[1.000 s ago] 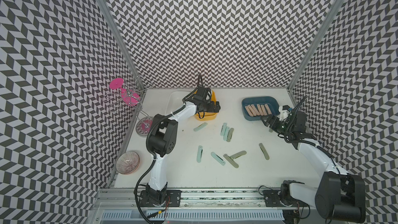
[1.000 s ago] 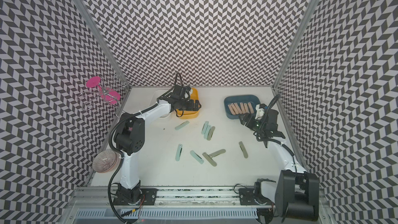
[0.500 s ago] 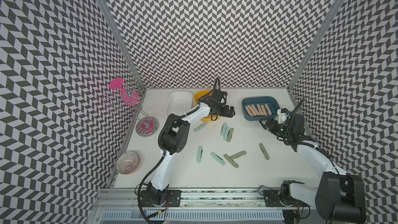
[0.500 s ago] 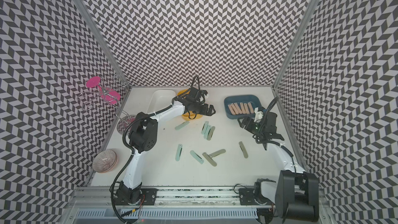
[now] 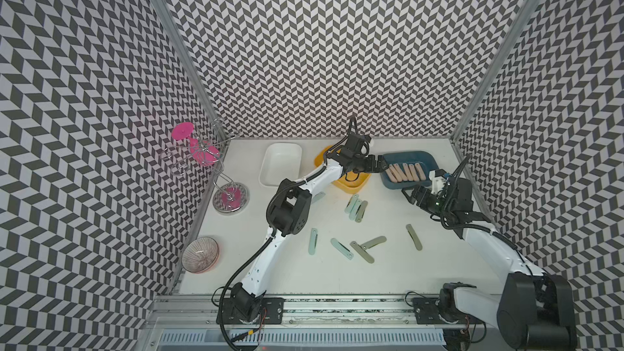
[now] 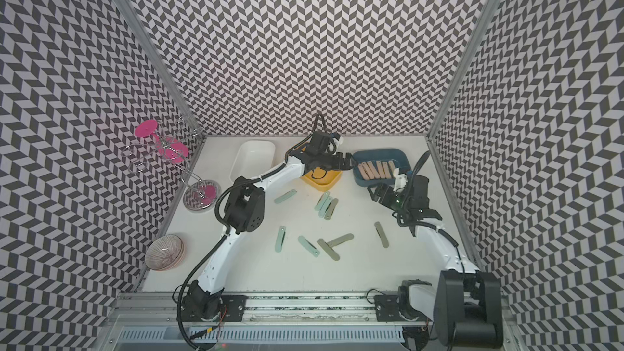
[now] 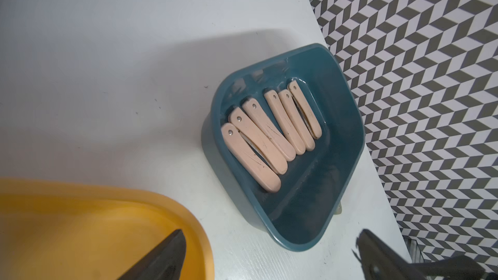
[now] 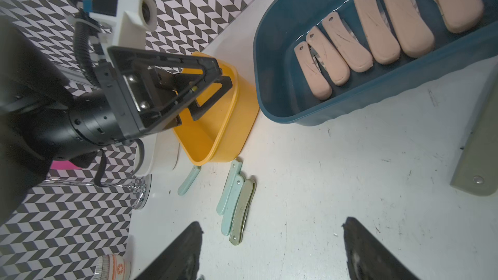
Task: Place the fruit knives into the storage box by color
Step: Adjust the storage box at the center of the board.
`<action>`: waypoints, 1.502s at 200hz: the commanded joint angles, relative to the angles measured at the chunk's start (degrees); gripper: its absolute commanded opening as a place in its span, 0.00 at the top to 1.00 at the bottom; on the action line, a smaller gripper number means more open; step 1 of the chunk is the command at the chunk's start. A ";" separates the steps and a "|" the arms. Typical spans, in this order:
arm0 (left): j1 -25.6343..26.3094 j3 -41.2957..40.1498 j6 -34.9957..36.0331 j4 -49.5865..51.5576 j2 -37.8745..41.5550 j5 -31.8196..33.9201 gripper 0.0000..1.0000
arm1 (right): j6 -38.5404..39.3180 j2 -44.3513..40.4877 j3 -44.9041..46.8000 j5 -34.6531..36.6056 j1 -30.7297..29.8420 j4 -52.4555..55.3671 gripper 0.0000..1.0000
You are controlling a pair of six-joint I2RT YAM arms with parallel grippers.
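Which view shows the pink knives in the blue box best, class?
The left wrist view: all six pink knives lie whole and unobstructed in the blue box. The right wrist view is close too, but crops one at the frame's edge. Both top views show them small, without detail.

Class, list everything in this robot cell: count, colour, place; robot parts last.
blue box: one, dark blue, back right
peach knives: six, peach-pink, in the blue box
yellow box: one, yellow, back middle
white box: one, white, back left
mint knives: five, pale mint, loose on table
grey-green knives: five, grey-green, loose on table
glass rack: one, chrome and pink, left edge
bowl: at least one, striped, front left
left gripper: one, black, open, between yellow and blue boxes
right gripper: one, black, open, near blue box
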State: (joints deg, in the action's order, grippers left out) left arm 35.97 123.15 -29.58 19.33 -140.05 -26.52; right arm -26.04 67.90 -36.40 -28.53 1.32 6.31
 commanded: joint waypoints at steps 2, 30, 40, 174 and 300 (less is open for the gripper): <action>-3.11 -5.46 2.21 -1.82 8.19 1.13 0.00 | -0.14 0.64 -1.64 1.92 -2.23 -2.19 0.20; -7.85 -12.18 5.20 -0.12 12.79 3.11 0.00 | -1.19 2.12 -3.24 3.58 -6.07 -3.05 0.20; -9.28 -12.91 6.61 1.82 13.25 4.05 0.00 | -1.52 2.79 -3.91 4.30 -7.62 -3.13 0.20; -11.08 -19.69 15.91 12.21 15.54 10.40 0.00 | -4.09 5.16 -6.22 8.41 -14.92 -4.37 0.20; -9.84 -30.86 8.91 3.70 27.98 8.40 0.00 | -3.03 6.11 -7.88 8.86 -14.90 -3.43 0.20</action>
State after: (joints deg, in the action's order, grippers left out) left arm 27.38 91.61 -19.73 24.69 -116.40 -23.27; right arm -29.61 73.82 -42.02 -20.69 -13.28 4.67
